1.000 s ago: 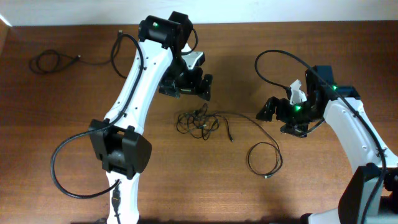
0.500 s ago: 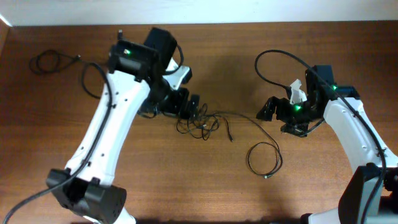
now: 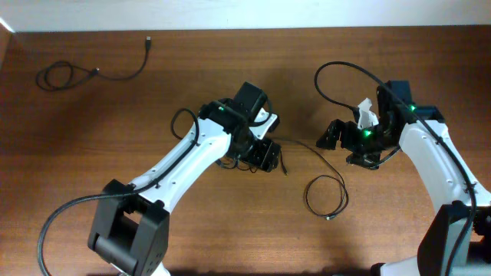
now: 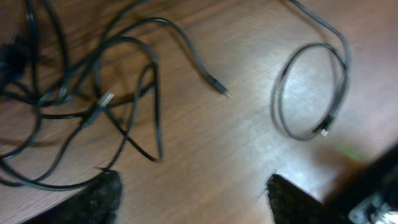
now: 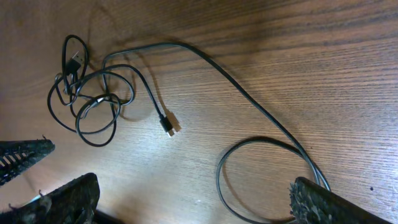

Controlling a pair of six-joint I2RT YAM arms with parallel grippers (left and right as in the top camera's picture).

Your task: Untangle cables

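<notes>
- table [image 3: 360, 245] – brown wood; its far edge meets a white strip [image 3: 307, 15] along the top of the overhead view. bare wood lies open at the front middle, between the two arms, and along the far middle.
- left gripper [image 3: 265, 153] – low over the table's middle, directly above the tangle. in its wrist view the fingers [image 4: 102, 199] stand wide apart with only bare wood between them: open, holding nothing.
- right gripper [image 3: 341, 146] – right of middle, well apart from the tangle; jaws spread wide, nothing held.
- cables [image 5: 87, 106] – thin black cords in one small dark knot at the table's middle, partly hidden under the left gripper from above.
- a plug end [image 5: 169, 126] lies free just beside the knot.
- a long cord [image 5: 249, 99] runs rightward from the knot and closes in a round loop [image 3: 307, 196] in front of the right gripper; the loop lies on the table, well below the fingertips, not touching them.
- a separate cord [image 3: 69, 74] lies loosely coiled near the far left corner, well apart from the knot.
</notes>
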